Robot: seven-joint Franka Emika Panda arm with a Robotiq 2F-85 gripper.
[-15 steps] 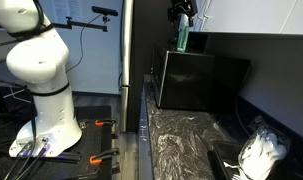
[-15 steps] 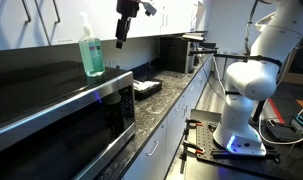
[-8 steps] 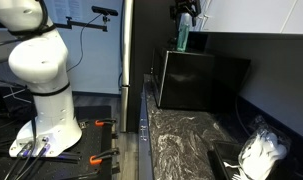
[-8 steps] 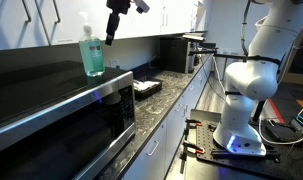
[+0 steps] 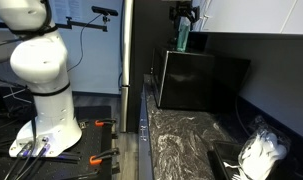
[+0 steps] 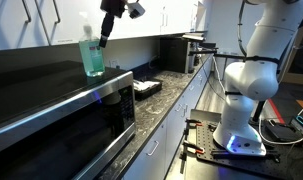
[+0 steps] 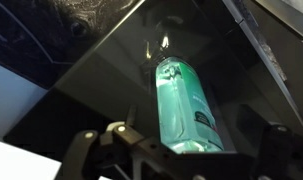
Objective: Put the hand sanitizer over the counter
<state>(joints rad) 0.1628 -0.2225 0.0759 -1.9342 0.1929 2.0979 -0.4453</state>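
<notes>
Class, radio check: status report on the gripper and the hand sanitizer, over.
Gripper open, at bottle top. Hand sanitizer upright on microwave, not gripped. Nothing in the way.

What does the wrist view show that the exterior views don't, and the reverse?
Only the wrist view: the sanitizer bottle seen from above, framed between the fingers of the open claw. Only the exterior views: the white robot base, the front of the microwave and the black tray. Both: the green bottle standing on the dark microwave top, with the claw close above it.
</notes>
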